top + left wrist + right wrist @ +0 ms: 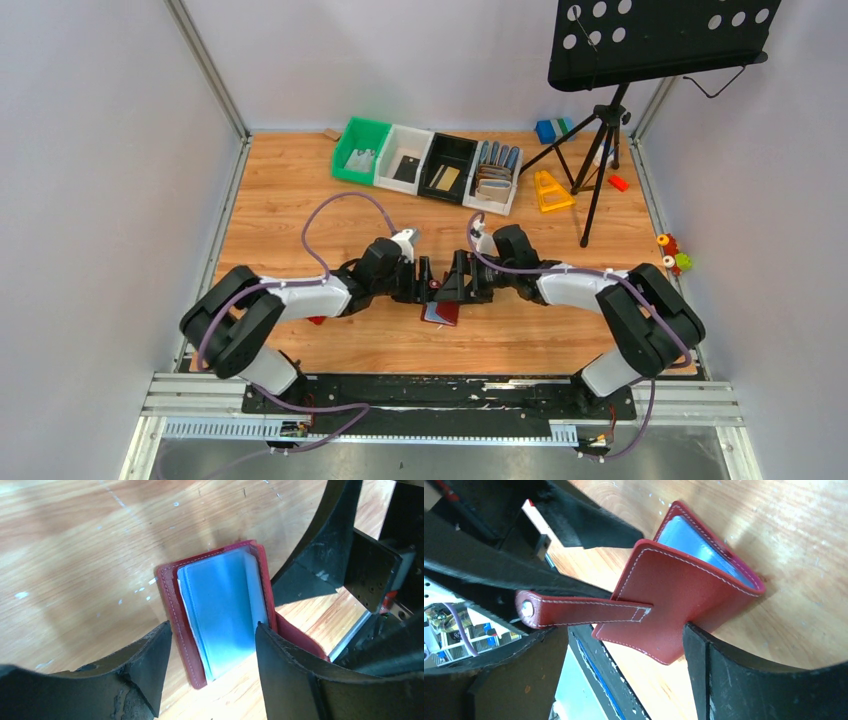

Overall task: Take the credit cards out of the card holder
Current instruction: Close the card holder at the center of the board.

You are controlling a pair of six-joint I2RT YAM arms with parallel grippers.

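One card holder (169,600), left pincer (212,630), right pincer (649,614), both spread

Card holder (441,312) lies half open on the worktop (300,200), right in front of me.
Maroon leather, white stitching, snap tab (584,609) undone, one cover raised, bluish sleeves (225,605) inside. Black card (406,167) in white bin (392,150), gold-tan card (446,178) in black bin (462,150).

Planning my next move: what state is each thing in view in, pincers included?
Holder: on table, half open.
Snap tab: undone, sticking out sideways.
Blue stack: inside holder, not pulled out.
Left pincer: open, straddling holder.
Right pincer: open, holder between its fingers.
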